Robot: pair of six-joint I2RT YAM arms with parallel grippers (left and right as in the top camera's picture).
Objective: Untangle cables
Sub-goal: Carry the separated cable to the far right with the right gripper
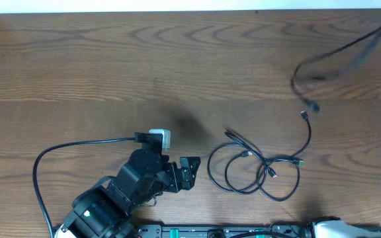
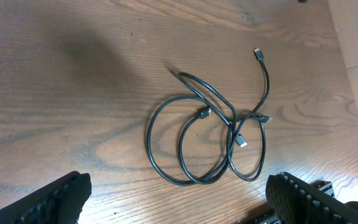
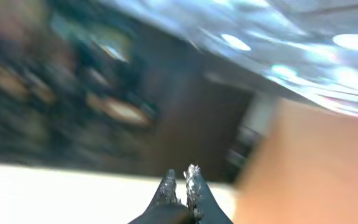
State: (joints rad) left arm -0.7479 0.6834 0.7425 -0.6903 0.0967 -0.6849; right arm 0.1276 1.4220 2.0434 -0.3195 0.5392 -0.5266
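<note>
Left claw (image 2: pixel 179 186) gaped short of the cables (image 2: pixel 231 119), right claw (image 3: pixel 181 175) closed; one lone pull risked tightening their crossings.

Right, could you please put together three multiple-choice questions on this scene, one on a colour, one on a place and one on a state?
1. What colour are the thin, looped cables?
A white
B black
C red

2. Where do they lie relative to the left gripper?
A clamped between its fingers
B draped over its top
C flat on the brown wooden table, apart from it

3. How does the left gripper stand?
A open
B shut on a cable
C shut and empty

Answers:
1 B, since they show black against the wood.
2 C, since the overhead view shows bare wood between the loops and the gripper.
3 A, since its fingers sit far apart at the bottom corners of the left wrist view.
</note>
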